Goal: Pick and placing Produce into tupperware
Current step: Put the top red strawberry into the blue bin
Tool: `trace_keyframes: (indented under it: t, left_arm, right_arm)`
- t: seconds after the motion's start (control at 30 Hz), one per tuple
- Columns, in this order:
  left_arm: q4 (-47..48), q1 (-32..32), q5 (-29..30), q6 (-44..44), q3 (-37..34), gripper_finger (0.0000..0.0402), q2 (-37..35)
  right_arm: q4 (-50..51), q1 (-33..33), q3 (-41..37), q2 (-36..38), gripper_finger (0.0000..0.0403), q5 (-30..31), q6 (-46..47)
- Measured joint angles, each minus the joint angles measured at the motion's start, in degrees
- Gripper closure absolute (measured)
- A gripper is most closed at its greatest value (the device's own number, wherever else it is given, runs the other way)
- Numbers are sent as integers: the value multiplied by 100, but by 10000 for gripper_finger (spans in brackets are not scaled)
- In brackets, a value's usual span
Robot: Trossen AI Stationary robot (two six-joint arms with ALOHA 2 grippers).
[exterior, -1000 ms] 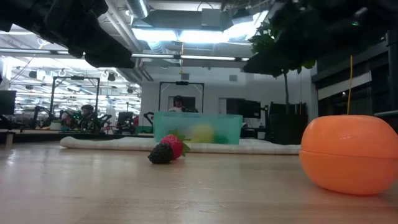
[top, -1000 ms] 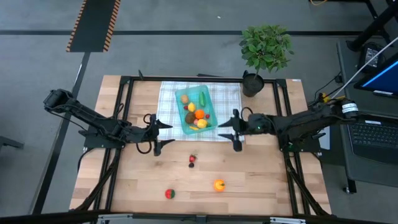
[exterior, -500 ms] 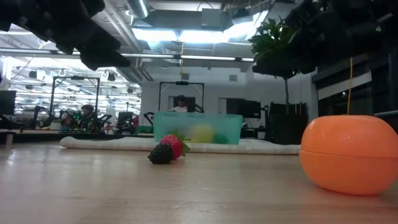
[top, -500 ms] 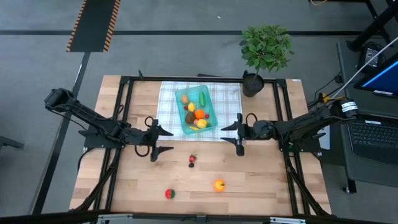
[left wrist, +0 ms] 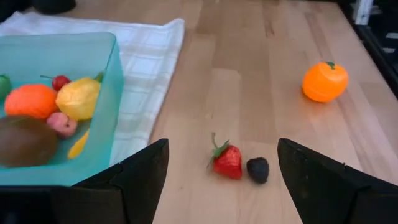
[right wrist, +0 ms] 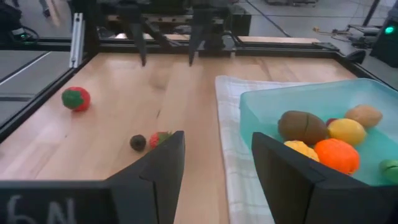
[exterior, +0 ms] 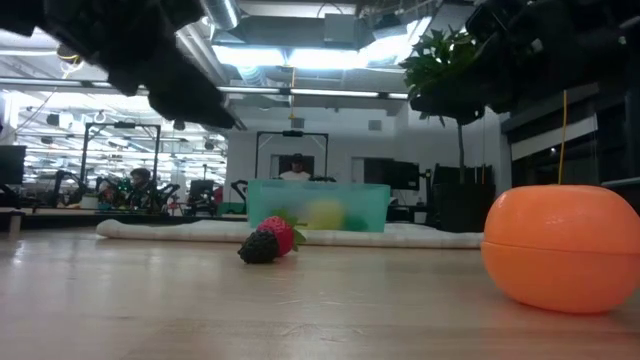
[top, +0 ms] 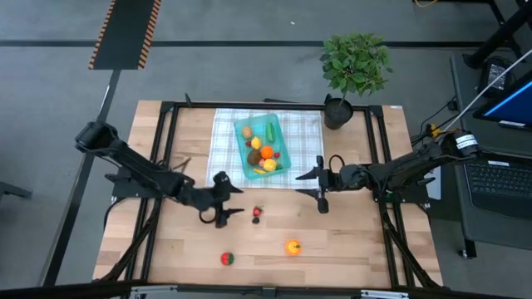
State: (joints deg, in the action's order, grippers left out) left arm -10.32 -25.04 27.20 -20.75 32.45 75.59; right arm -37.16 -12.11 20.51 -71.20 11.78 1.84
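Teal tupperware point(top: 263, 148) sitting frame-centre, partly filled.
Left gripper point(top: 226, 206) hovering spread beside strawberry point(top: 257, 211); right gripper point(top: 315, 184) idling, fingers apart.

Even, bright overhead lighting; soft short shadows on the pale wooden bench point(top: 166, 249). Low view: ceiling light panels point(exterior: 300, 55) glare, the near round orange toy fruit point(exterior: 562, 248) looms large, arms overhead silhouetted dark.

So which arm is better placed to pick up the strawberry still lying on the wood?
Probably the left. Its open hand sits just beside the strawberry, which lies centred ahead of its fingers in the left wrist view. The right hand, also open, hangs farther off near the cloth edge.
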Motion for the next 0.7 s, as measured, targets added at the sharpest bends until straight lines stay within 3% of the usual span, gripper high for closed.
trace_keyframes:
  t: [0.17, 0.4, 0.7]
  left_arm:
    - [697, -59, 313, -934, 619, 111, 598]
    - [1204, -118, 725, -1946, 1406, 111, 1377]
    - [3100, -114, 863, -3165, 2967, 111, 2279]
  right_arm:
    - [-390, -242, -340, 147, 214, 480, 75]
    - [-949, -491, -986, 813, 214, 575, -60]
    - [-836, -508, -1119, 1139, 214, 576, 92]
